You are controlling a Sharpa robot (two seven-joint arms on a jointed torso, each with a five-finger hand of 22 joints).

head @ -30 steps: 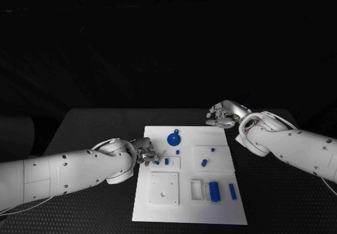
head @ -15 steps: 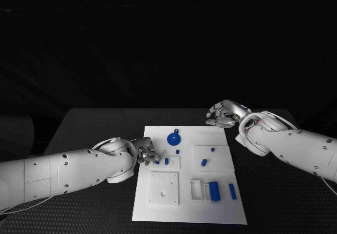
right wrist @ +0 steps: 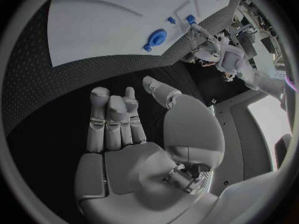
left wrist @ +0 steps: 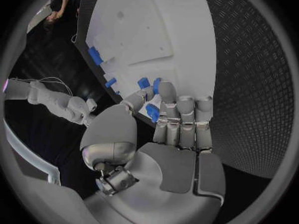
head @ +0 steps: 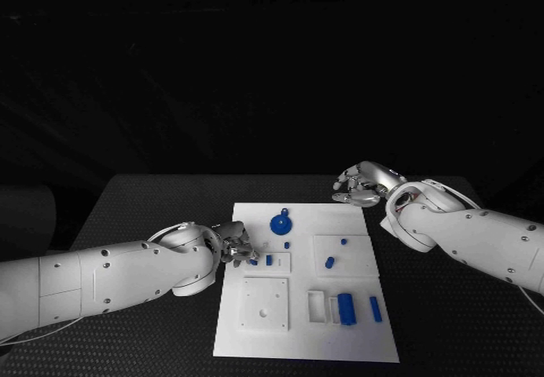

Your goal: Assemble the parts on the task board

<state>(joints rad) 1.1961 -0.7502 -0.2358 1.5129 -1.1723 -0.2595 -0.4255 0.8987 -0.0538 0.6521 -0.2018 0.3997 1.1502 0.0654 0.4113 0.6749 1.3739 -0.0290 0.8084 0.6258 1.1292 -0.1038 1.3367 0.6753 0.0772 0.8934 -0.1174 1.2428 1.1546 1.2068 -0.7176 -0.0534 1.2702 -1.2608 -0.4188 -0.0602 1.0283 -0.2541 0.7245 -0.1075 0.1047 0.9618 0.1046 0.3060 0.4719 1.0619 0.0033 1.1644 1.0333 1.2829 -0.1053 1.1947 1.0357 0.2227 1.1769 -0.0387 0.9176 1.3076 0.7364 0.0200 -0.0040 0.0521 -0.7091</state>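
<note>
The white task board (head: 306, 334) lies in the middle of the black table. My left hand (head: 235, 243) is at the board's left edge and pinches a small blue part (left wrist: 152, 112) between thumb and fingers, just above the board (left wrist: 162, 30). One more small blue part sits on a small white plate right beside it. My right hand (head: 361, 185) hovers off the board's far right corner with its fingers (right wrist: 111, 115) curled in and nothing in them. A round blue part (head: 280, 225) lies at the board's far end, also seen as the round blue part (right wrist: 156, 36).
A blue block (head: 346, 308) and a thin blue bar (head: 375, 309) sit at the board's near right. Small blue pegs (head: 330, 262) stand on the right middle plate. A white square plate with a hole (head: 264, 302) is at the near left.
</note>
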